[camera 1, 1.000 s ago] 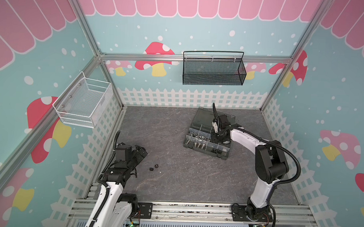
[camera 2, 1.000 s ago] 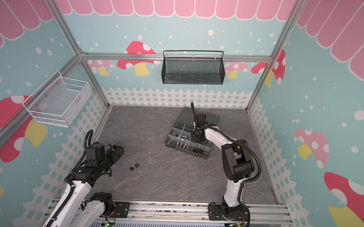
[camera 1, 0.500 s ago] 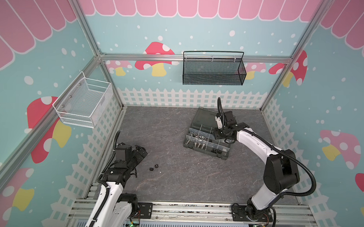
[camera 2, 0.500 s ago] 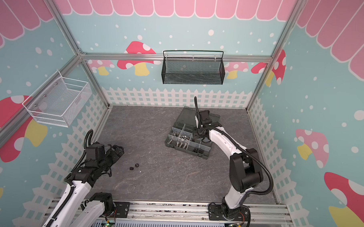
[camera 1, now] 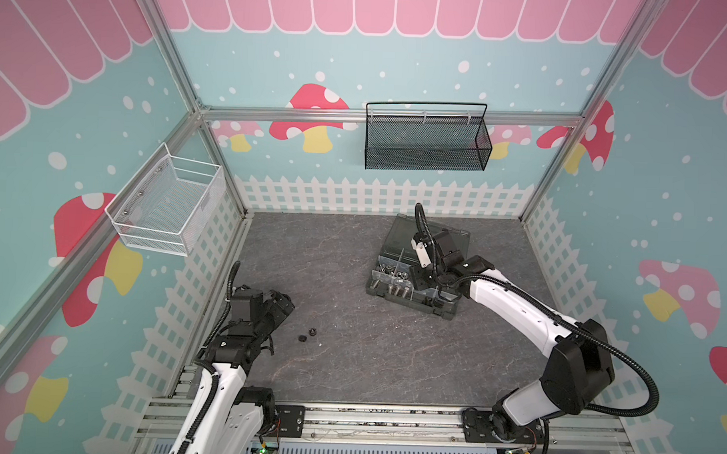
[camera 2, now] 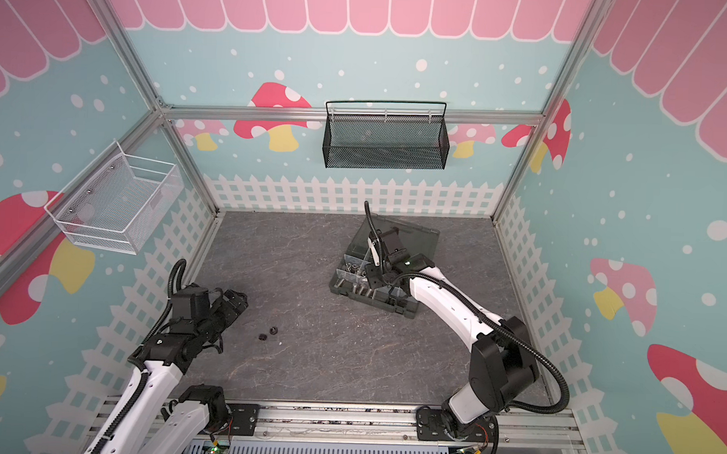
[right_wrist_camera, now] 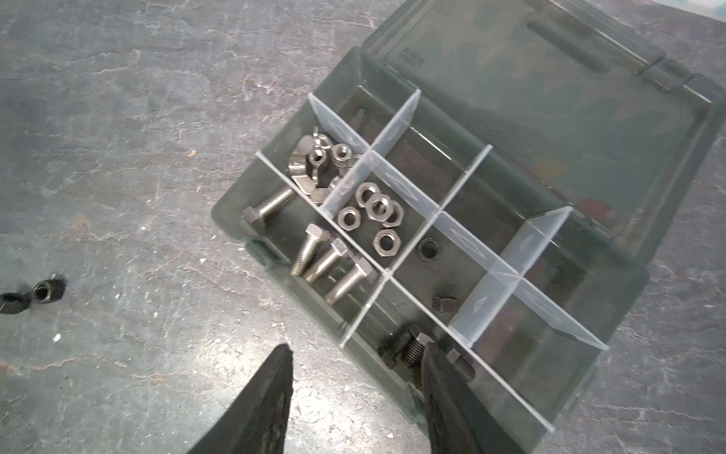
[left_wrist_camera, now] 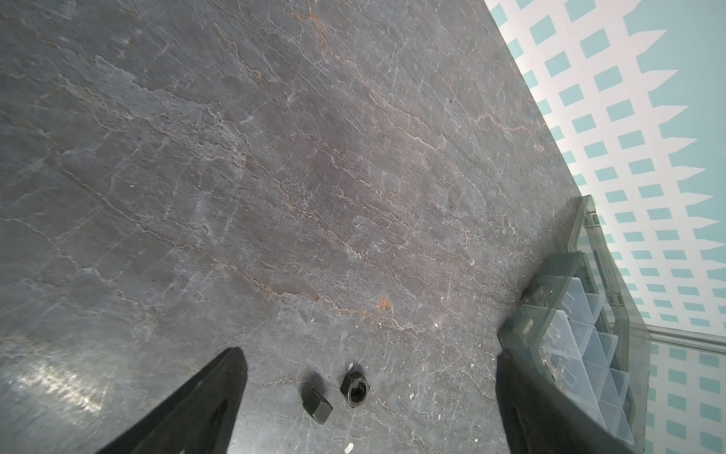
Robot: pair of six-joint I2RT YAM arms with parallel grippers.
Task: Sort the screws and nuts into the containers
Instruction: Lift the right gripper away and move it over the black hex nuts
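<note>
We see a black mesh basket (camera 1: 425, 143) hanging from the aluminium rail (camera 1: 274, 116) on the back wall, and a white wire basket (camera 1: 167, 208) fixed to the left wall. Below them, a dark grey slate-patterned tabletop (camera 1: 348, 369) meets a printed white picket fence (camera 1: 354, 194). Red mushrooms (camera 1: 312, 105) and pink scallops (camera 1: 319, 10) decorate the teal walls.

Nuts (camera 1: 313, 330) left of organiser box (camera 1: 417, 305)

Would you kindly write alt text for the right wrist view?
An open grey organiser box holds silver screws, hex nuts, wing nuts and black screws in separate compartments. The right end effector, jaws apart, hovers over its edge.
</note>
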